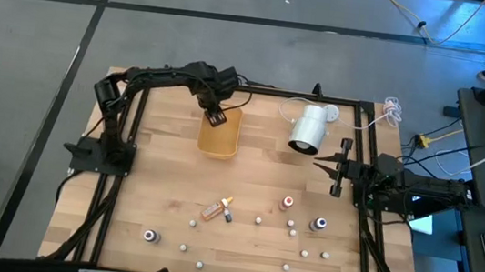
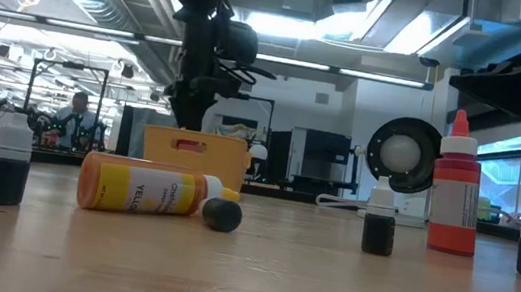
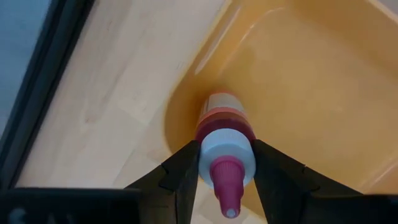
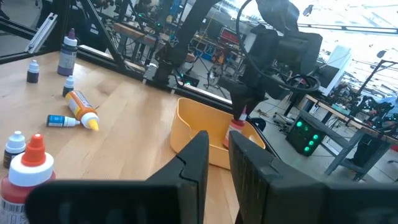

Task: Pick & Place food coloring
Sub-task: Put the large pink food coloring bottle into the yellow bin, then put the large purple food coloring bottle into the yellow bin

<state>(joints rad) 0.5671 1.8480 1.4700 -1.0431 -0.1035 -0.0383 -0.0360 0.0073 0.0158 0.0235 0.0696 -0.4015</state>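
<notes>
My left gripper (image 1: pixel 216 115) hangs over the far end of the orange tray (image 1: pixel 221 143), shut on a food coloring bottle (image 3: pixel 222 121) with a red body, a white collar and a pink tip. The bottle's body reaches down inside the tray (image 3: pixel 311 74). Several more food coloring bottles stand or lie on the near half of the table: an orange one (image 1: pixel 212 211) on its side, a red one (image 1: pixel 287 202) upright, a dark one (image 1: pixel 318 224) upright. My right gripper (image 1: pixel 335 169) waits part open at the table's right edge. My left gripper pinches the bottle's white collar (image 3: pixel 205 163), just under the pink tip, between its two fingers. The fingers (image 3: pixel 184 171) come from above, pointing down. The bottle hangs upright with its lower part inside the tray; whether its bottom rests on the tray floor I cannot tell.
A large white cylinder (image 1: pixel 309 130) lies at the far right, with a white cable (image 1: pixel 392 112) behind it. Tiny white-capped bottles (image 1: pixel 292 232) dot the near right of the table. Bare wood lies between the tray and the bottles.
</notes>
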